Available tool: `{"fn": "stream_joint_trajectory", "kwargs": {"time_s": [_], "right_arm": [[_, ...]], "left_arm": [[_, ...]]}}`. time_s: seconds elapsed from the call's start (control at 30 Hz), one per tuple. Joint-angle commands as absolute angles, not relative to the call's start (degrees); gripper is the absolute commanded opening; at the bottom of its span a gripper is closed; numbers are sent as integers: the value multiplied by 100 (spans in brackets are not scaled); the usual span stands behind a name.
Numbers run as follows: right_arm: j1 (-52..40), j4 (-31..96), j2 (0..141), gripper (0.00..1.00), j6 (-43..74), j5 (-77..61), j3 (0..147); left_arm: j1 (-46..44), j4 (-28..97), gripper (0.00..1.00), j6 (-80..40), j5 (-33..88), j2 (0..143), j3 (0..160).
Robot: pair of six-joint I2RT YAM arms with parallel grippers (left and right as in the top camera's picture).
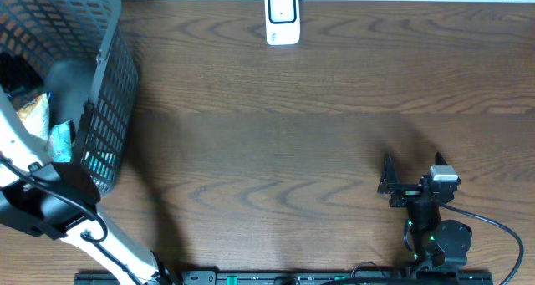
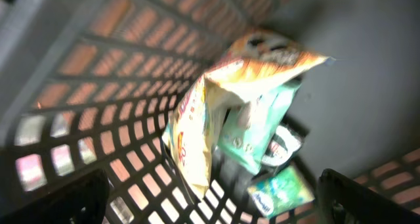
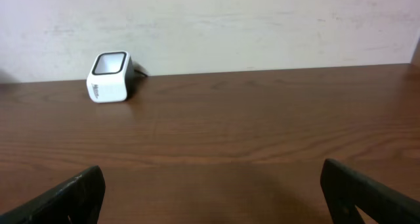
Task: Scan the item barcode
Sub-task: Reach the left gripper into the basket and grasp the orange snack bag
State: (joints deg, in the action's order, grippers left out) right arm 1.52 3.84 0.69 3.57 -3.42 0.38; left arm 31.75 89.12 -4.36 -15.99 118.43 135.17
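A white barcode scanner [image 1: 282, 17] stands at the far edge of the table, also seen far left in the right wrist view [image 3: 109, 77]. The items lie in a dark mesh basket [image 1: 109, 84] at the far left: a yellow-orange snack bag [image 2: 197, 119], a pale green packet [image 2: 252, 132] and a green packet [image 2: 282, 191]. My left gripper [image 2: 216, 201] hangs open inside the basket above them, holding nothing. Its black fingers [image 2: 59, 198] show blurred at both lower corners. My right gripper [image 1: 389, 183] is open over bare table at the near right.
The basket's lattice walls [image 2: 98, 86] close in around the left gripper. The white left arm [image 1: 25, 143] reaches in over the basket's near side. A cable [image 1: 501, 231] runs from the right arm's base. Brown wood tabletop [image 1: 276, 151] spans the middle.
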Motion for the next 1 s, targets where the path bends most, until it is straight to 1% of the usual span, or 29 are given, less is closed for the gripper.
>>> {"fn": "stream_joint_trajectory", "kwargs": {"time_s": [0.0, 0.1, 0.2, 0.4, 0.57, 0.97], "right_arm": [[108, 408, 32, 99, 290, -338, 30], [108, 408, 32, 99, 290, -338, 32], [108, 408, 32, 99, 290, -338, 30], [108, 408, 32, 99, 290, -338, 32], [108, 408, 32, 99, 290, -338, 32], [108, 408, 32, 99, 290, -338, 32]], "left_arm": [[3177, 8796, 100, -344, -1505, 11876, 12982], [3183, 8665, 100, -427, -1605, 11874, 12589], [3223, 8600, 100, -915, -2025, 11874, 12278], [3251, 8320, 100, -884, -2027, 11874, 11813], [3251, 8044, 100, -1048, -2366, 11874, 11417], [3273, 6941, 100, -1063, -2464, 11876, 10551]]}}
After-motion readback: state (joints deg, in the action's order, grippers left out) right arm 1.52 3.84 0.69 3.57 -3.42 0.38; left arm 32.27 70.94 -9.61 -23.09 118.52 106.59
